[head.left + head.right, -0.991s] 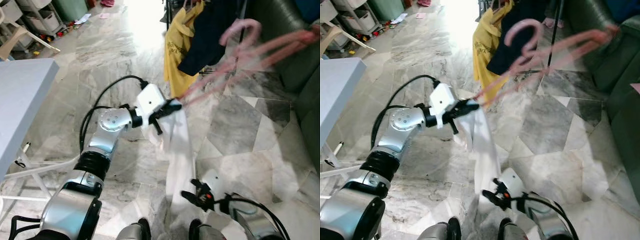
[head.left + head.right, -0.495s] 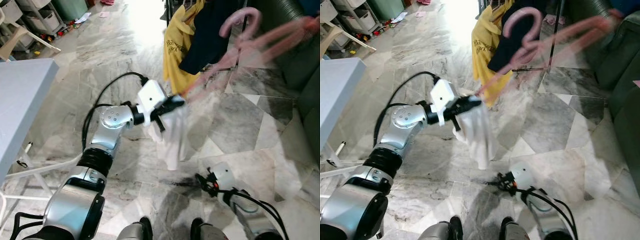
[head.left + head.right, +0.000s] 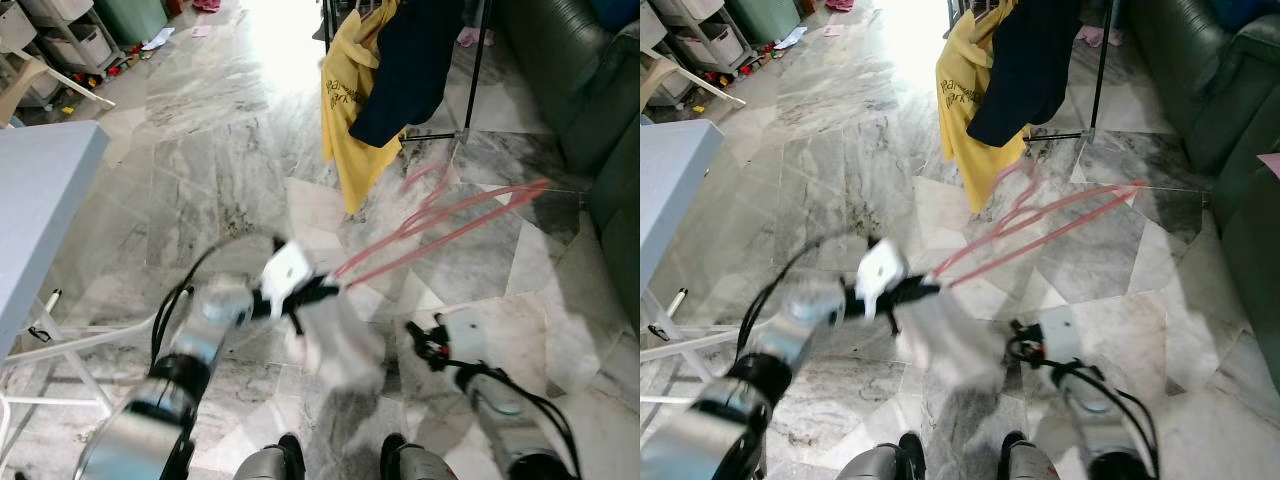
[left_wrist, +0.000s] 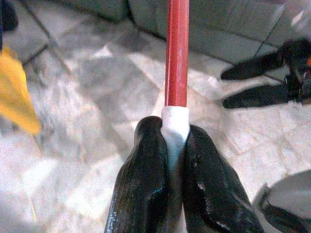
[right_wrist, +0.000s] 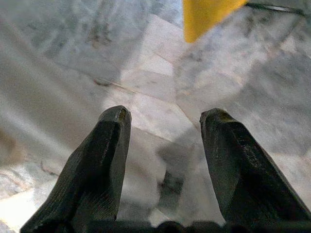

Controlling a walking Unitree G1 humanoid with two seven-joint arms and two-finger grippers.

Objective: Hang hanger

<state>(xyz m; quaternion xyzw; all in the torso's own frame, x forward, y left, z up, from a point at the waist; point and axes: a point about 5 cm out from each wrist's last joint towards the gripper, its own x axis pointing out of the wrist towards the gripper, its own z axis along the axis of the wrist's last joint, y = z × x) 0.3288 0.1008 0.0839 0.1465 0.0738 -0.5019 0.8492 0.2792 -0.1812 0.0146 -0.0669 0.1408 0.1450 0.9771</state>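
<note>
Left gripper (image 4: 167, 145): its two black fingers (image 4: 141, 179) are pressed together on the white cloth-wrapped end of the red hanger (image 3: 450, 225), which runs straight out from the fingertips. Seen from the head, this gripper sits low over the marble floor (image 3: 210, 160), with a white garment (image 3: 340, 345) hanging blurred beneath it. Compared with half a second ago, the arm has dropped and the hanger now lies lower, its pink outline stretched across the floor tiles instead of up beside the hung clothes; the garment has swung with it.

Right gripper (image 5: 165, 145): two fingers spread apart with nothing between them, held low near the robot's right side, close to the white garment; it is slightly farther forward than before.

Count: one hanger, one white garment, two hung garments on the rack (image 3: 470, 70), namely a yellow shirt (image 3: 350, 90) and a dark navy top (image 3: 405, 60).

Visibility: the left arm, hanger and white garment are motion-blurred; the hanger's hook is faint; the rack is cut off at the top edge. A grey table (image 3: 40, 210) and a dark green sofa (image 3: 570, 70) border the scene.
</note>
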